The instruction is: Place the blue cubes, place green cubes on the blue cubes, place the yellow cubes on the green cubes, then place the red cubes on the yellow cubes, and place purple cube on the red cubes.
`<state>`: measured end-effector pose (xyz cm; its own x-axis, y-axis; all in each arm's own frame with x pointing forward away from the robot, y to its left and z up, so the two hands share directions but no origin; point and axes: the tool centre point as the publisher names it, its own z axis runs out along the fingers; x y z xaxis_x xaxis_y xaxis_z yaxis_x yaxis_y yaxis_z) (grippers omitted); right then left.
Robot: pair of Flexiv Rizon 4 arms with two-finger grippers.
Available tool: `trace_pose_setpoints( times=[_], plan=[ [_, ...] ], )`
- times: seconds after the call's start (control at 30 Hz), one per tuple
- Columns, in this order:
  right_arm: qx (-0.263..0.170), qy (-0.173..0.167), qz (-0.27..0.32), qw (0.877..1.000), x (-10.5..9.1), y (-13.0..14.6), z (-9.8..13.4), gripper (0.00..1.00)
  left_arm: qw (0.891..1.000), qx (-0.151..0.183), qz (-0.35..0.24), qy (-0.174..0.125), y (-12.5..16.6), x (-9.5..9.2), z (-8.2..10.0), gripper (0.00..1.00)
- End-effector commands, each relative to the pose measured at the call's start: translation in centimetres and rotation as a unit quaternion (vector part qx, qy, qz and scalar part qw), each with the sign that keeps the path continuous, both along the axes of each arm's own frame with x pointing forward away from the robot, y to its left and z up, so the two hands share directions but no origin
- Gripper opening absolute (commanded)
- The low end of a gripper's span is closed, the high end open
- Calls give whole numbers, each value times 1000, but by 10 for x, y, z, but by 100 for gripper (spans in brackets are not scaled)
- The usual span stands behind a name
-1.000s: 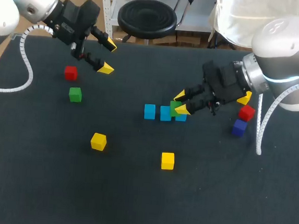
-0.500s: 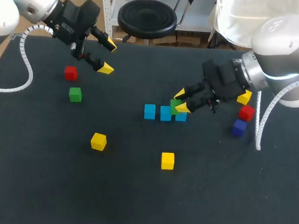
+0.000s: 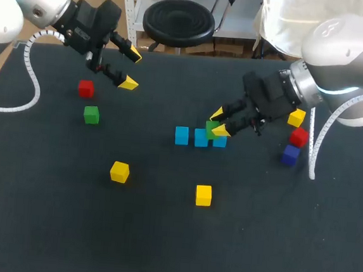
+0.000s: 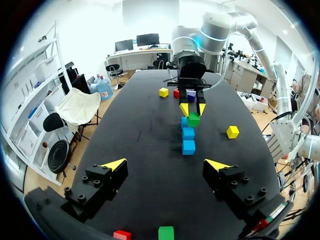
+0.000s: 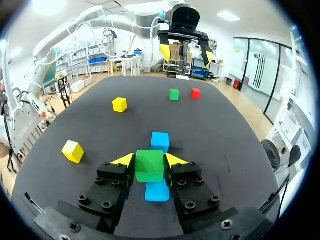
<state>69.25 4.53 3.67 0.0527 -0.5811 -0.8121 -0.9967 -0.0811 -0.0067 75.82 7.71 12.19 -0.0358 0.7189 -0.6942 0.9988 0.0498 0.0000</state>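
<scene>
My right gripper (image 5: 150,160) has the small solid green cube (image 5: 149,167) pinched between its yellow tips, one finger flat against each side, so its jaws are narrowed onto it. On the right wrist camera a bright blue cube (image 5: 160,140) lies just ahead of the held cube. A second blue cube (image 5: 158,191) shows directly under it, between the black finger bases. From the head camera the row of three blue cubes (image 3: 198,138) sits side by side near the middle of the black table (image 3: 46,226). The held cube overlaps the row's middle and right members, and I cannot tell whether it rests on them or hangs just clear.

Beside my right arm, well right of the row, three cubes cluster: a far yellow cube (image 3: 296,118), a red cube (image 3: 299,137) and a dark purple cube (image 3: 290,155), each just beside the next. A near yellow cube (image 3: 204,194) lies alone in front of the row, and a left yellow cube (image 3: 120,171) lies further towards my left side. Beyond that one, a spare green cube (image 3: 91,115) and a second red cube (image 3: 86,89) lie near each other but apart.

My left gripper (image 3: 131,70) hangs above the table's far left part, near those two. On its own camera its jaws are spread wide with nothing between them, and the blue row lies well ahead of it.
</scene>
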Motion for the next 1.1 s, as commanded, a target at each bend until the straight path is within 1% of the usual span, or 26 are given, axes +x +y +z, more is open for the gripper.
trace_pose_setpoints(
  times=[0.03,0.43,0.7,1.1],
  plan=[
    [0,1,-4,1000,0,1,-1,0,1000,0,0,0,0,0,0,100],
    [-3,0,-14,1000,0,1,-1,0,1000,0,0,0,0,0,0,100],
    [-2,-2,-23,1000,3,-2,-1,0,1000,0,0,0,0,0,0,100],
    [1,4,-25,1000,2,2,-4,0,1000,0,0,0,0,0,0,100]
  ],
)
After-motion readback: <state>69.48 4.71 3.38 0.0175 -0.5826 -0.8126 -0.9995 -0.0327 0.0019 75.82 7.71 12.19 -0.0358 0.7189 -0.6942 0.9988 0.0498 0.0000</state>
